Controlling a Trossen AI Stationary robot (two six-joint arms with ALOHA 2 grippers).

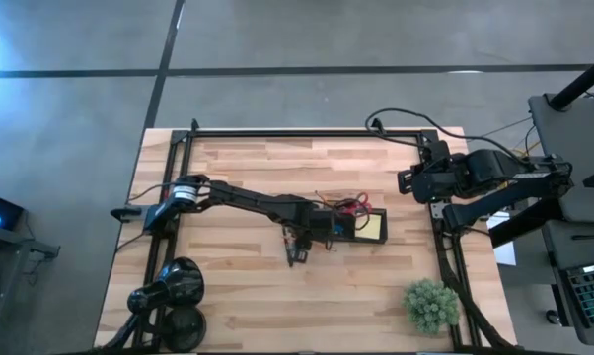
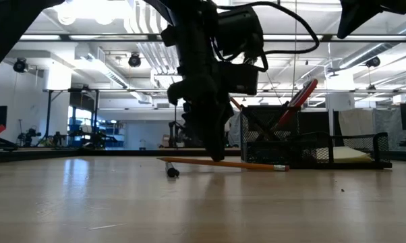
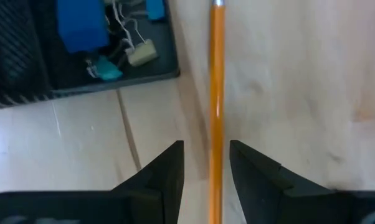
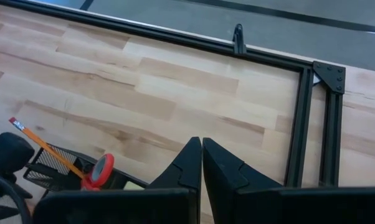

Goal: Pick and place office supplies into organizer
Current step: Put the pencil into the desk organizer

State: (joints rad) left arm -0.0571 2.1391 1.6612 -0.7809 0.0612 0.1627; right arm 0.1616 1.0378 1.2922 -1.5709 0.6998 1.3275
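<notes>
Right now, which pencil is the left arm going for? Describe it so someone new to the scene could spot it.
Start at the dark mesh organizer near the middle of the wooden table. Just in front of it an orange pencil lies flat on the wood, and the left gripper straddles it, fingers either side. Unlike the other orange pencil, which stands in the organizer beside the red-handled scissors, this one is outside, lying down.

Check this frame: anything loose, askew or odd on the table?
One orange pencil lies flat on the table beside the organizer, not in it; the left gripper straddles it, fingers on either side. A small dark piece lies loose near the pencil's end. Scissors and another pencil lean tilted inside. Nothing looks spilled or damaged.
</notes>
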